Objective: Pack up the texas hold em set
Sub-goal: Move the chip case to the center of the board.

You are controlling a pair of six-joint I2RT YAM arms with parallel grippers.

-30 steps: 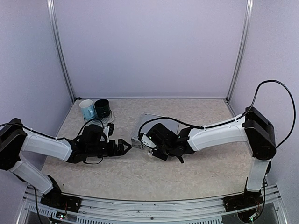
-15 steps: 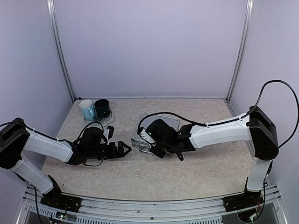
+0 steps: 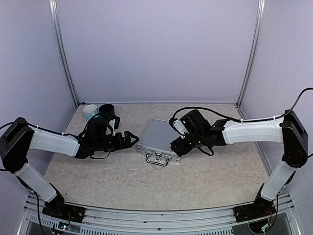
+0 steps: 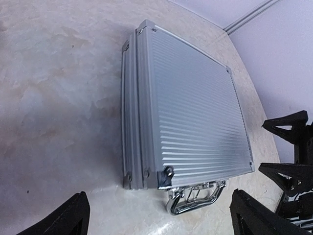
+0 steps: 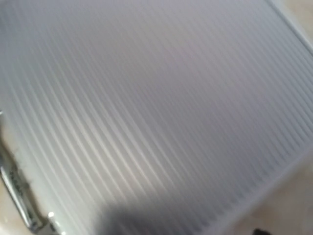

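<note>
The texas hold em set's silver ribbed case [image 3: 157, 138] lies shut and flat on the table, its chrome handle [image 3: 157, 160] facing the near edge. My left gripper [image 3: 132, 139] hovers open just left of the case, fingers spread wide and empty; in the left wrist view the case [image 4: 190, 117] and its handle [image 4: 195, 198] lie ahead of my left gripper [image 4: 161, 220]. My right gripper [image 3: 176, 147] hangs at the case's right edge, and in the left wrist view its two black fingers [image 4: 286, 125] stand apart. The right wrist view shows mostly the blurred ribbed lid [image 5: 156, 98].
A light-blue mug [image 3: 89, 110] and a dark-green mug [image 3: 107, 111] stand at the back left, close behind my left arm. Metal frame posts and lilac walls enclose the table on three sides.
My right gripper left the case's handle side, drew back to the right edge and opened. The left gripper moved farther back, alongside the case's left side. The handle now shows.
</note>
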